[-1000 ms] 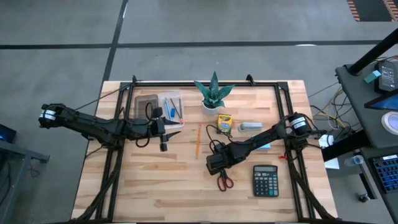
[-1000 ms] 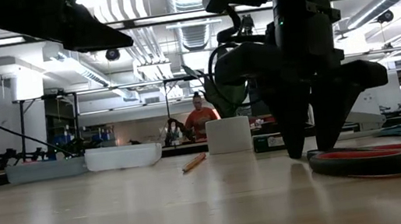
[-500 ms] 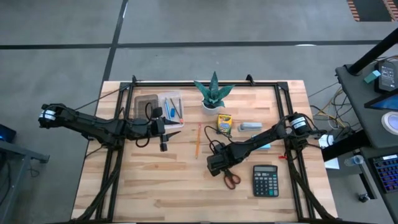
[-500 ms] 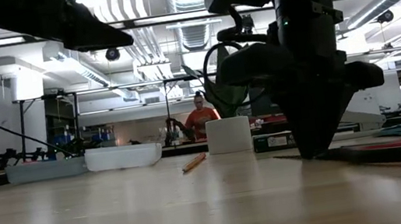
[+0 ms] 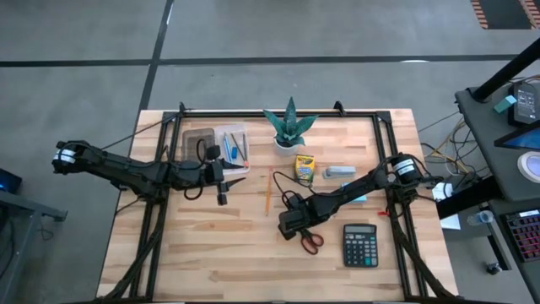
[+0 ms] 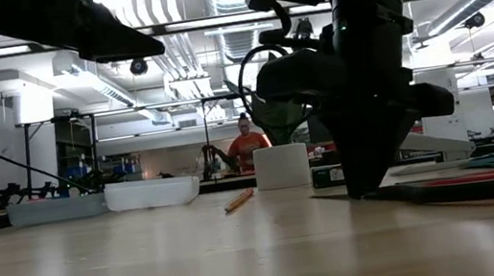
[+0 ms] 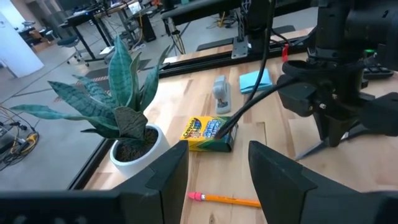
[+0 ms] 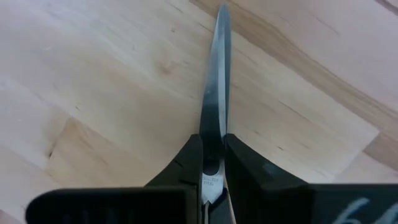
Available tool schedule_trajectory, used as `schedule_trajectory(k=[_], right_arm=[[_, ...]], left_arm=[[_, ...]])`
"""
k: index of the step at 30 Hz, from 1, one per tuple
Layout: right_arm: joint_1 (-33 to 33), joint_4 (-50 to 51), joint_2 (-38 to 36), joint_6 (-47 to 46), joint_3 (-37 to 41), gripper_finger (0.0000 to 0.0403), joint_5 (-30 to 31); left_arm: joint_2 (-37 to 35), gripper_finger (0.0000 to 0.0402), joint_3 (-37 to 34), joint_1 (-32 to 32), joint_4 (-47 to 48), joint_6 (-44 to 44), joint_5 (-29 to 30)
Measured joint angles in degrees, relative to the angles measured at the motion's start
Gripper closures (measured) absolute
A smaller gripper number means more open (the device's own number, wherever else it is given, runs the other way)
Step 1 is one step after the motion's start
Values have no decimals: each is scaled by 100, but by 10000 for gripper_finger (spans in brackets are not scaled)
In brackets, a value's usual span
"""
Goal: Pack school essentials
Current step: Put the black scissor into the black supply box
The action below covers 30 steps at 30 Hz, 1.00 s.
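Note:
The red-handled scissors (image 5: 312, 242) lie on the table at centre right, with my right gripper (image 5: 292, 226) shut on their blades (image 8: 216, 93). My left gripper (image 5: 223, 199) hangs open above the table's left half, near the clear tray (image 5: 215, 143), with nothing between its fingers (image 7: 217, 186). The yellow-green crayon box (image 5: 304, 169) lies flat near the plant. An orange pencil (image 5: 267, 192) lies on the wood between the two grippers. A light-blue sticky-note pad (image 5: 359, 199) shows partly from under the right arm. My right gripper pinches the closed steel blades (image 8: 212, 146) between its two fingers (image 8: 189, 163), one finger on each side. The fingers come from above, pointing down, and lie across the blades; the tip reaches out ahead of them. The red handles (image 6: 486, 184) rest on the table.
A spiky green plant in a white pot (image 5: 289, 127) stands at the far middle. A grey stapler (image 5: 340, 171) lies beside the crayon box, and a black calculator (image 5: 360, 245) lies near the right front. The tray holds a few small items. Bare wood stretches along the near edge.
My right gripper has shut on the scissors' blades; its fingers stood apart a second ago. The scissors have turned on the table, their handles swinging toward the right edge. My left arm has kept still.

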<state>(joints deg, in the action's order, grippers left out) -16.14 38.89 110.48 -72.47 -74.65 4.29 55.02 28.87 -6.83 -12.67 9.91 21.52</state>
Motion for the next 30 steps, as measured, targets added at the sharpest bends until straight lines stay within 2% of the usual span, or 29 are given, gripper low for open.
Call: schedule_trajectory(k=[3, 9, 15, 19, 24, 27, 30], right_arm=[[-2, 0, -210, 169, 6, 368, 129], [21, 22, -696, 679, 24, 374, 827], [29, 67, -979, 1034, 22, 377, 999], [37, 72, -1062, 1447, 15, 384, 860], [28, 45, -1062, 2701, 27, 386, 386], [31, -293, -1060, 3526, 131, 386, 439], [-5, -1153, -1060, 4492, 448, 386, 669]], left_arm=[[-7, 251, -9, 0, -38, 1, 0], [-7, 251, -19, 0, -117, 94, 0], [-4, 251, -20, 0, -187, 96, 0], [-4, 251, -20, 0, -187, 98, 0], [-4, 251, -22, 0, -185, 98, 0], [-4, 251, -22, 0, -185, 98, 0], [-4, 251, -22, 0, -185, 98, 0]])
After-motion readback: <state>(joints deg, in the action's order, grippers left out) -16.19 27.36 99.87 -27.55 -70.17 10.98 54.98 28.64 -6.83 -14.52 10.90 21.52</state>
